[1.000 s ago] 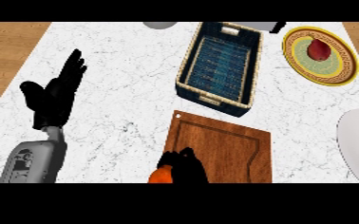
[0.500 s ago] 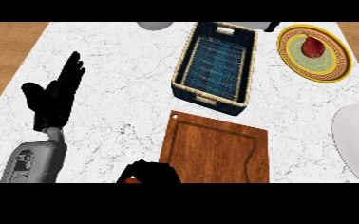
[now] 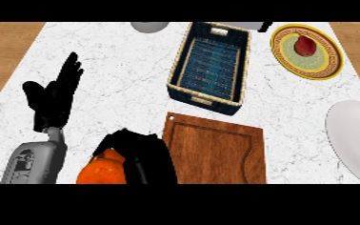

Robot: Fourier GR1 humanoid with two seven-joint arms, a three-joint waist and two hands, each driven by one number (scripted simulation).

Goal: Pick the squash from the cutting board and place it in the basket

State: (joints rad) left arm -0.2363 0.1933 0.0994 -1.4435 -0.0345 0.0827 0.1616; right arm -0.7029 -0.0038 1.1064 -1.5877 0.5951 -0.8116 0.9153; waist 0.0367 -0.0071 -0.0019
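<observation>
The orange squash (image 3: 100, 171) shows at the view's lower edge, just left of the wooden cutting board (image 3: 218, 148). My right hand (image 3: 141, 151) is curled over it and hides its right side. The board's top is bare. The dark blue woven basket (image 3: 211, 62) stands beyond the board at the upper middle, with nothing in it. My left hand (image 3: 57, 93) rests open at the left, fingers up, apart from everything.
A yellow patterned plate (image 3: 323, 64) holding a red fruit (image 3: 305, 46) lies at the upper right. A white plate (image 3: 345, 133) is cut off by the right edge. A grey bowl (image 3: 149, 26) sits at the top, left of the basket.
My right hand has carried the squash off the cutting board to the left and now shows higher in the view. The left hand has stayed still.
</observation>
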